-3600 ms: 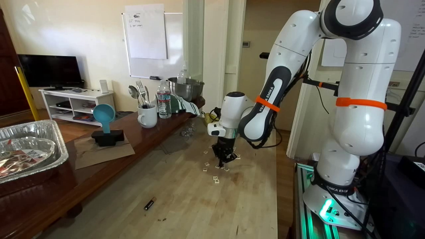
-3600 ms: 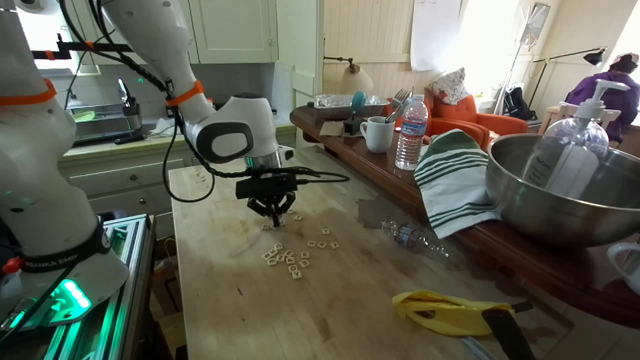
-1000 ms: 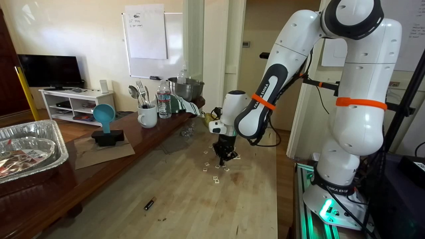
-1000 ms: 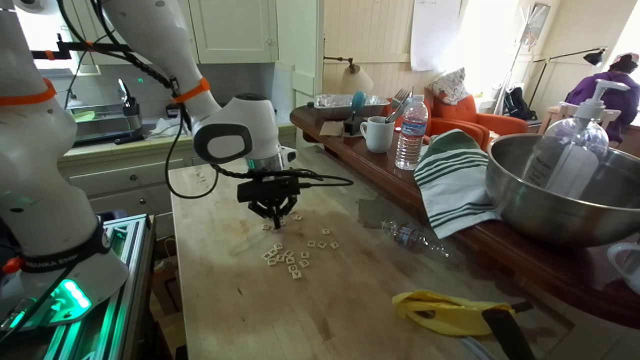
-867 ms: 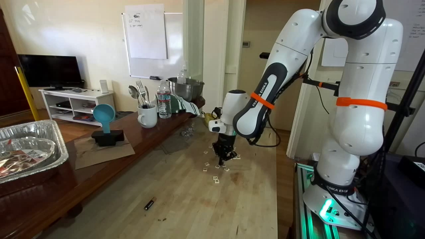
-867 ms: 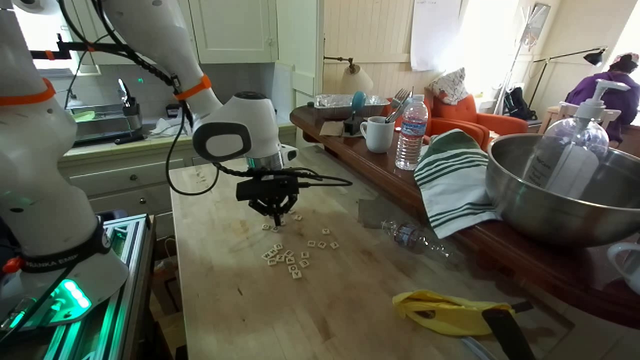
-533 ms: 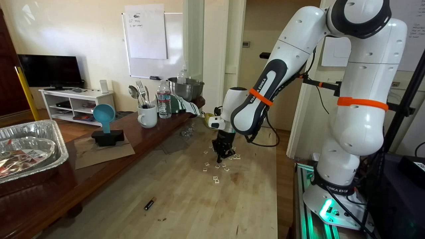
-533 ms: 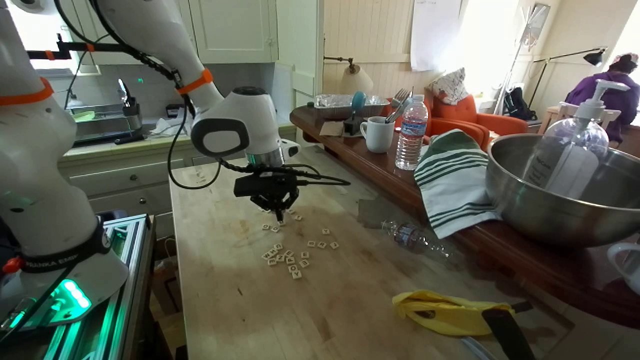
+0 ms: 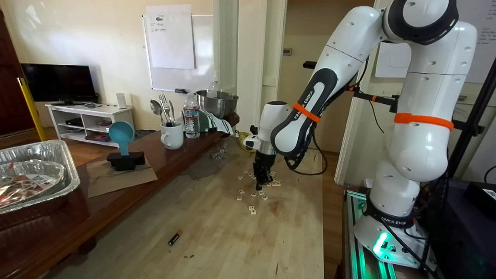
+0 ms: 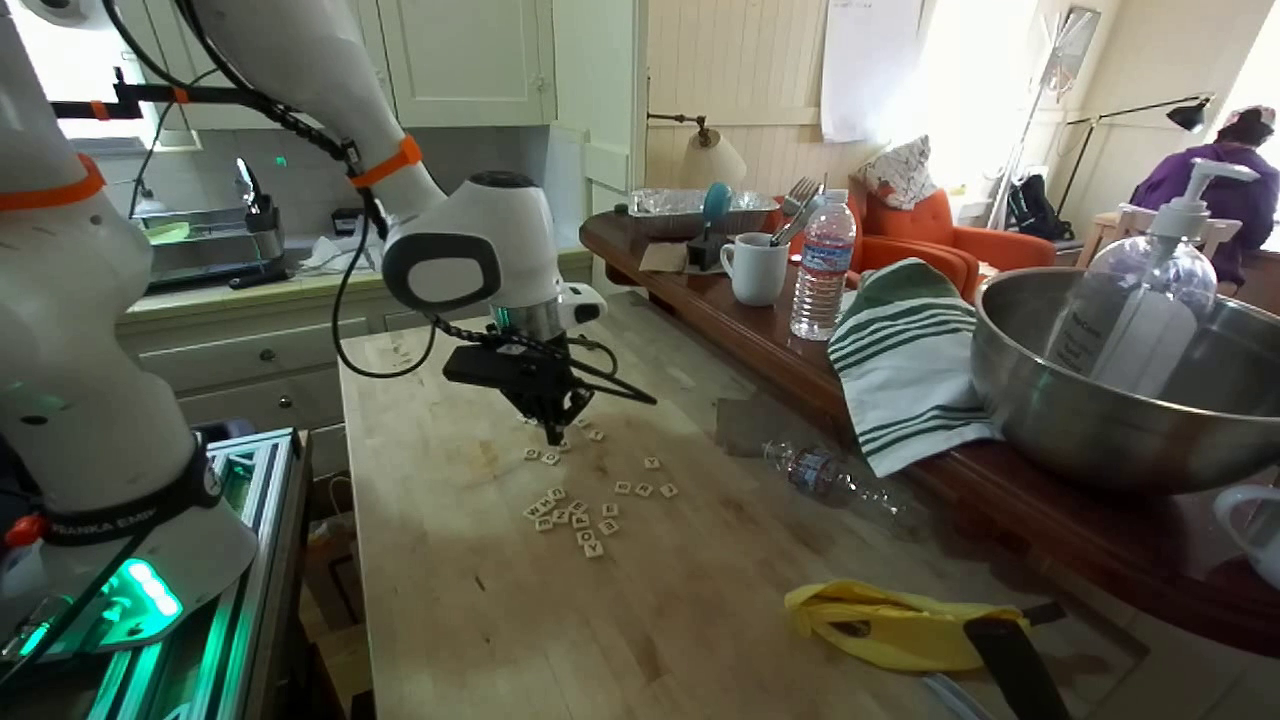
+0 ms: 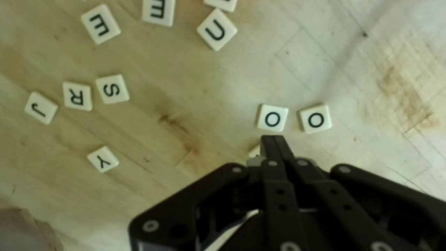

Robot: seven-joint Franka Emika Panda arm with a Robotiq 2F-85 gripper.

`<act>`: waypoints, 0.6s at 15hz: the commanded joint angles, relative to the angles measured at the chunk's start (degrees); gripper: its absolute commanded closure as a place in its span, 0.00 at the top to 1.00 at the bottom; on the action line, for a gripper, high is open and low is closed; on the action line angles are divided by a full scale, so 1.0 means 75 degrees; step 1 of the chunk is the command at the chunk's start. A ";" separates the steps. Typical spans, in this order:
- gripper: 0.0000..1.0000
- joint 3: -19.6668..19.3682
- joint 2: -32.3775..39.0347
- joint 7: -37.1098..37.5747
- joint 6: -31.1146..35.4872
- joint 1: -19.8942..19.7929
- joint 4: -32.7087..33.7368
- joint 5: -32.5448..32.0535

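Note:
My gripper (image 11: 273, 137) is shut, its black fingertips pressed together with nothing between them. In the wrist view they point at two white letter tiles marked O, the left O tile (image 11: 273, 119) just beyond the tips and the right O tile (image 11: 315, 119) beside it. A third tile (image 11: 255, 151) is mostly hidden behind the fingers. Farther left lie an S tile (image 11: 112, 89), an R tile (image 11: 77, 96), a J tile (image 11: 41, 108) and a Y tile (image 11: 103, 159). In both exterior views the gripper (image 10: 554, 438) hangs tilted, low over the scattered tiles; whether it touches one I cannot tell.
A battery (image 9: 175, 237) lies on the wooden table. A clear plastic bottle (image 10: 815, 472) and a yellow bag (image 10: 890, 625) are on it too. Along one side runs a raised dark wooden ledge (image 9: 58, 232) carrying a white mug (image 10: 757, 270), a water bottle (image 10: 826, 265) and a steel bowl (image 10: 1130, 430).
Over the last second my gripper has risen slightly, tilted, and turned about its own axis. It has stayed shut, and the tiles show no clear movement.

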 commanded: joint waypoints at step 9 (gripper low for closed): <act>0.00 -0.0118 -0.0068 0.0796 -0.0235 0.0138 0.0048 -0.0214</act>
